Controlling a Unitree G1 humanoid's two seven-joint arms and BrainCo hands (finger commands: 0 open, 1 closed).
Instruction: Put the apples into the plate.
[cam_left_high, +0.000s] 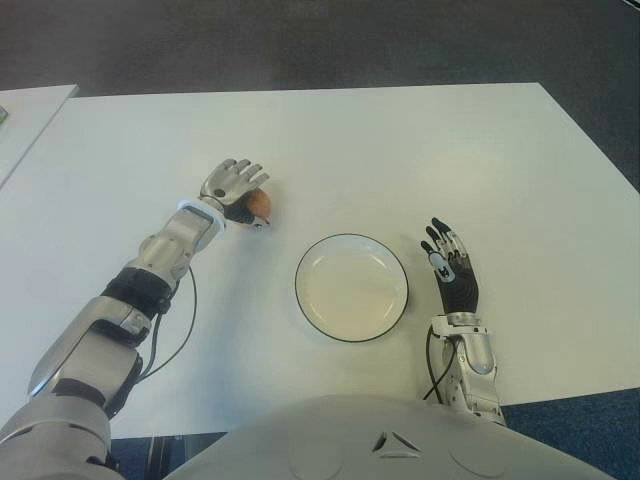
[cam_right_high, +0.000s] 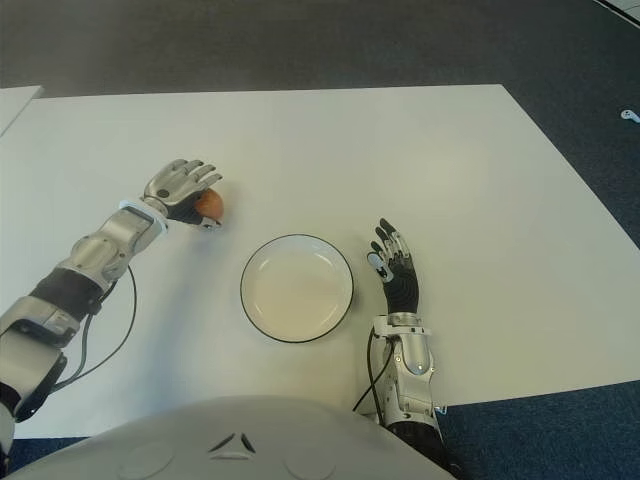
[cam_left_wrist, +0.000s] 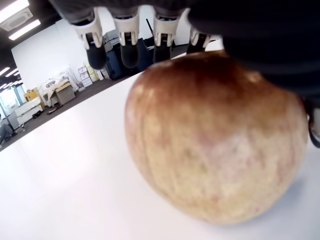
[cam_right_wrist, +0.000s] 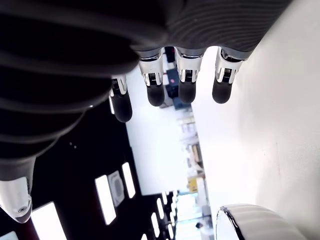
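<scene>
Nearest to us, our right hand (cam_left_high: 456, 270) shows just right of the plate (cam_left_high: 351, 287), palm facing the plate, its fingers (cam_right_wrist: 155, 87) stretched out and holding nothing. In the right wrist view the plate's rim sits close beside the hand. The plate is white with a dark rim, bare inside, and sits on the white worktop (cam_left_high: 400, 150) straight in front of us.

Farther out and to the left, our left hand (cam_left_high: 233, 187) reaches to the single apple (cam_left_high: 260, 204), which sits on the worktop, apart from the plate. Its fingers (cam_left_wrist: 130, 47) arch beside the fruit with the tips past it, while the palm faces its side; they are open and do not grip it.
</scene>
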